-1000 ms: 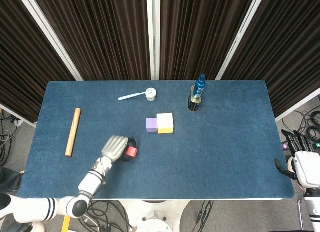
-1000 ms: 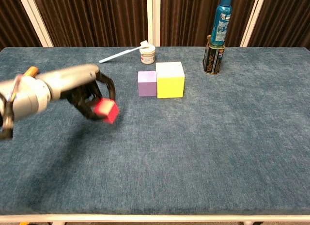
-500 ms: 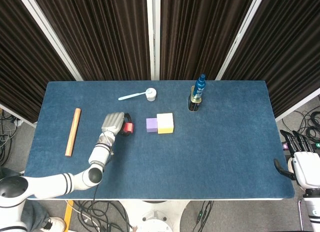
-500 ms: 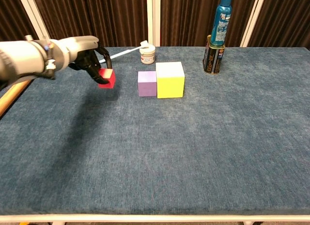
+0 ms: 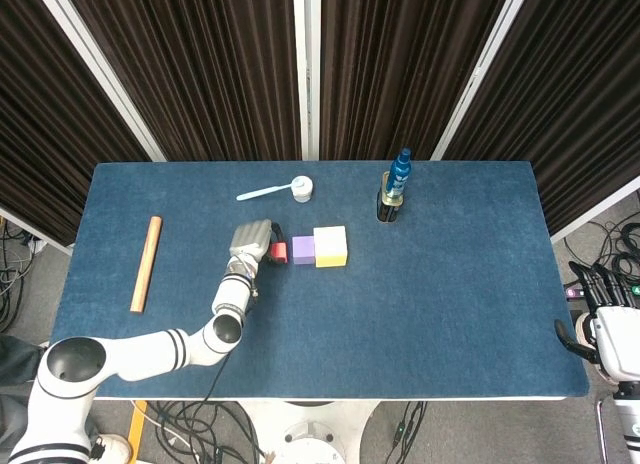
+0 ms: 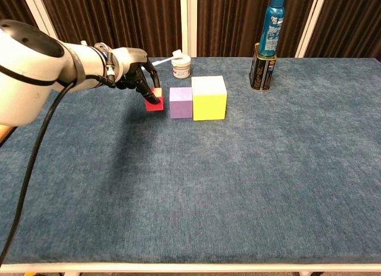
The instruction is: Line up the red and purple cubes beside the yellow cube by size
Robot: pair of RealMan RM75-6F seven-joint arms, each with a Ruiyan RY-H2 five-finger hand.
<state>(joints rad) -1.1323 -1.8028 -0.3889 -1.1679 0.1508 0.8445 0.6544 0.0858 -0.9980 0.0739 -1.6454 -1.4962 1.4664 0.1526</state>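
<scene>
My left hand (image 6: 136, 74) is out over the blue table (image 5: 440, 284), fingers pinched around the red cube (image 6: 155, 103), and that cube sits low at the cloth just beside the purple cube (image 6: 181, 102), on its far-left side; from the chest view I can't tell whether red and purple are touching or a sliver apart. In the head view the red cube (image 5: 278, 252) peeks out from under my left hand (image 5: 252, 246), right next to the purple cube (image 5: 303, 250). Purple is pressed flush against the yellow cube (image 6: 209, 97), the biggest of the three, so the row reads red, purple, yellow from left to right across the middle of the table. Whether the red cube rests fully on the cloth or hangs a touch above it, I can't say. My right hand (image 5: 608, 319) is well off to the side, past the table's right edge, fingers apart and holding nothing. Behind the row, a small white jar (image 6: 181, 66) stands with a white toothbrush (image 5: 263, 192) resting its head on top of it, and further right a blue bottle (image 6: 273, 17) stands upright on a dark can (image 6: 259, 69). Far out on the left of the table lies an orange stick (image 5: 146, 263), well apart from everything else.
</scene>
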